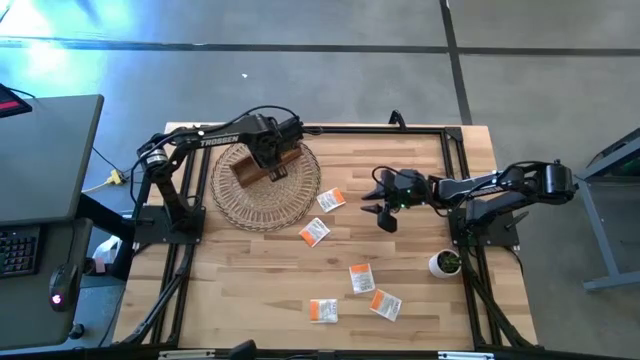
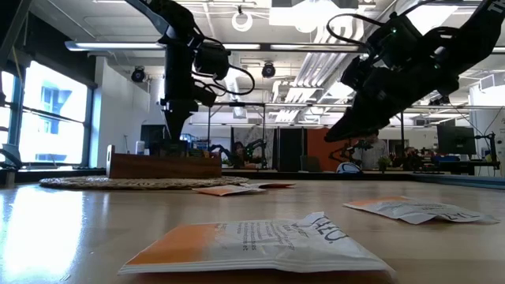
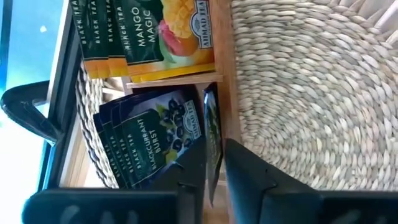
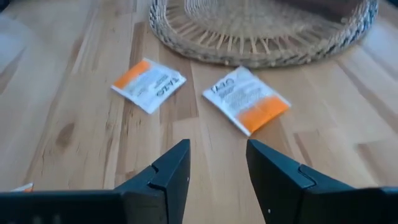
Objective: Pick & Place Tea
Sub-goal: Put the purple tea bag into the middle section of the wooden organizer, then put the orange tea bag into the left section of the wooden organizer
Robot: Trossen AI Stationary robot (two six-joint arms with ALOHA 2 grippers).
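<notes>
Worktop (image 1: 260, 270) of pale wooden planks carries a round woven mat (image 1: 262, 190) near its far left corner, with the wooden tea box (image 1: 262, 168) standing on it. My left gripper (image 3: 214, 177) hangs over that box, its fingers narrowly parted around the edge of a dark blackcurrant sachet (image 3: 210, 134) standing in a compartment beside others (image 3: 155, 140); mango sachets (image 3: 168, 31) fill the next one. My right gripper (image 1: 382, 208) hovers right of centre, jaws spread and holding nothing. Five white-and-orange tea sachets (image 1: 313, 232) lie loose from the middle toward the near edge. A small potted plant (image 1: 446, 263) sits at the right edge. Beyond, grey floor, a desk at the left, and an open workshop with windows and ceiling lights.
</notes>
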